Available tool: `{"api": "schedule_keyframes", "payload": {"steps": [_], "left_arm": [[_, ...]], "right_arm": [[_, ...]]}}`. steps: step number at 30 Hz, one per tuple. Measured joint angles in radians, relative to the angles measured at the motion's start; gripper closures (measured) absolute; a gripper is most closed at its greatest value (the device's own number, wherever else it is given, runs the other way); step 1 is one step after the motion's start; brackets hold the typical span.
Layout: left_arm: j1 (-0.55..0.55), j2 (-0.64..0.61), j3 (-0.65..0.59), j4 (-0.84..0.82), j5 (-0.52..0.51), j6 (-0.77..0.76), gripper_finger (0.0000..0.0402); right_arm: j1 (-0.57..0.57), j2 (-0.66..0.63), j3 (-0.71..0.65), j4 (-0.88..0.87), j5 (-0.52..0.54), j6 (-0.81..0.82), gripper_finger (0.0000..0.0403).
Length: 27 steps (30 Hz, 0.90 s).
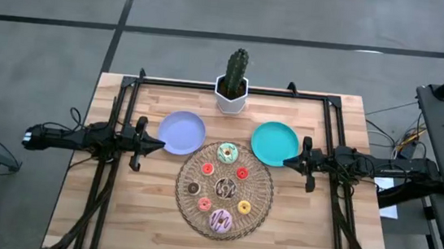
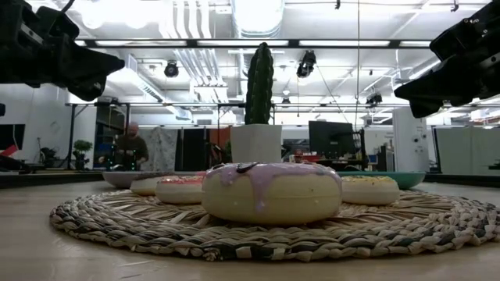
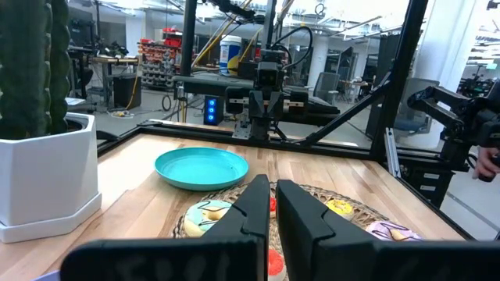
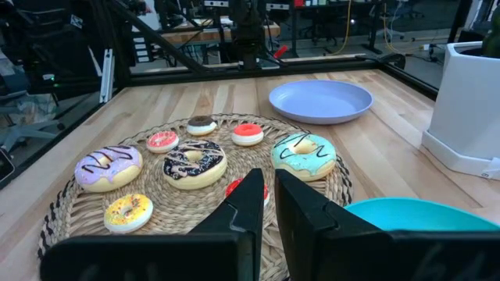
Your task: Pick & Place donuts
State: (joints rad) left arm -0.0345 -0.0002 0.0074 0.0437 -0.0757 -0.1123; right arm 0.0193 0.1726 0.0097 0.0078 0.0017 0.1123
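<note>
In the high view, eight donuts are seen lying on a round woven mat (image 1: 224, 188) at the middle of the wooden desk (image 1: 148, 215): the white-green donut (image 1: 227, 152) at the mat's far edge, the brown-white donut (image 1: 225, 188) at its centre and the pink donut (image 1: 220, 219) nearest the front, with tiny ones such as the yellow donut (image 1: 244, 207) set around them. The left gripper (image 1: 157, 144) is held beside the lavender plate (image 1: 182, 131), the right gripper (image 1: 290, 159) beside the teal plate (image 1: 274, 143); neither touches a donut. In the low view, the pink donut (image 2: 271, 192) is seen flat on the mat with both arms held well above it, and a potted cactus (image 2: 258, 109) stands behind. In the left wrist view, the jaws are pressed together and nothing is held. In the right wrist view, the jaws are likewise all but closed and empty over the mat's edge. The donuts are judged to be light, stiff and smooth-iced, best taken across the ring from rim to hole. The close neighbours on the mat and the plate rims are judged the chief obstacles.
</note>
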Motion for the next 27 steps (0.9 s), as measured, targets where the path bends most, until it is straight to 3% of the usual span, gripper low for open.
{"api": "schedule_keyframes", "payload": {"steps": [12, 27], "left_arm": [[0.000, 0.000, 0.000, 0.000, 0.000, 0.000, 0.0402], [0.000, 0.000, 0.000, 0.000, 0.000, 0.000, 0.0402]], "right_arm": [[0.000, 0.000, 0.000, 0.041, 0.001, 0.008, 0.0374], [0.000, 0.000, 0.000, 0.425, 0.001, 0.018, 0.0374]]}}
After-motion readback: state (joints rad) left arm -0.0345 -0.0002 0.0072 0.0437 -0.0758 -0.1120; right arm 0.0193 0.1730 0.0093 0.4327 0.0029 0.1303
